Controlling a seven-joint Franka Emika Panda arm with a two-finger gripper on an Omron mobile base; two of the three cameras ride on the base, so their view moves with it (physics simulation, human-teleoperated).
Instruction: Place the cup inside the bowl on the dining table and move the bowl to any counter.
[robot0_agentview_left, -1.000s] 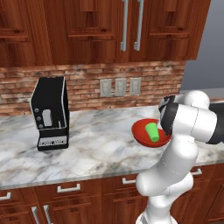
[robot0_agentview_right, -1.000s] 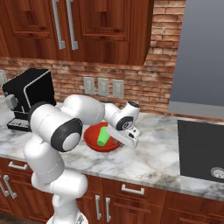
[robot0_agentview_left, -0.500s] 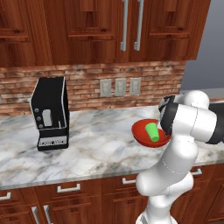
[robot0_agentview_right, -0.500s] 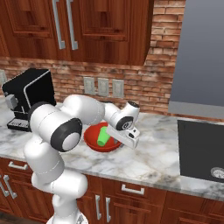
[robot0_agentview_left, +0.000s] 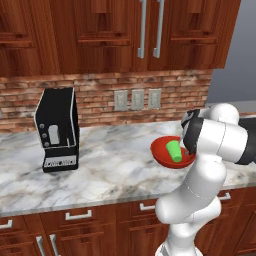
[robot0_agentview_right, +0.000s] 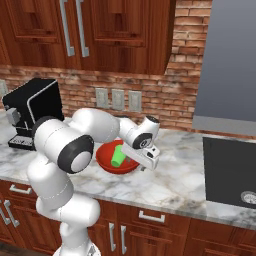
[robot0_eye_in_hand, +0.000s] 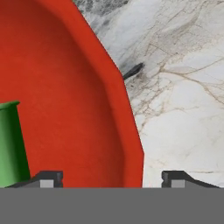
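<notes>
Tool (robot0_eye_in_hand: 112, 177) stands open astride the near rim of the wide glossy red bowl (robot0_eye_in_hand: 65, 109); the small green cup (robot0_eye_in_hand: 11, 144) sits inside, lower left, on the grey-veined marble tabletop (robot0_eye_in_hand: 183, 109).

Reddish-brown wall cabinets (robot0_agentview_left: 150, 30) with long silver handles hang over a brick backsplash (robot0_agentview_left: 100, 95); three pale outlet plates (robot0_agentview_left: 137, 99) sit in it. A black coffee machine (robot0_agentview_left: 57, 130) stands left; a dark sink (robot0_agentview_right: 230, 172) lies right.
</notes>
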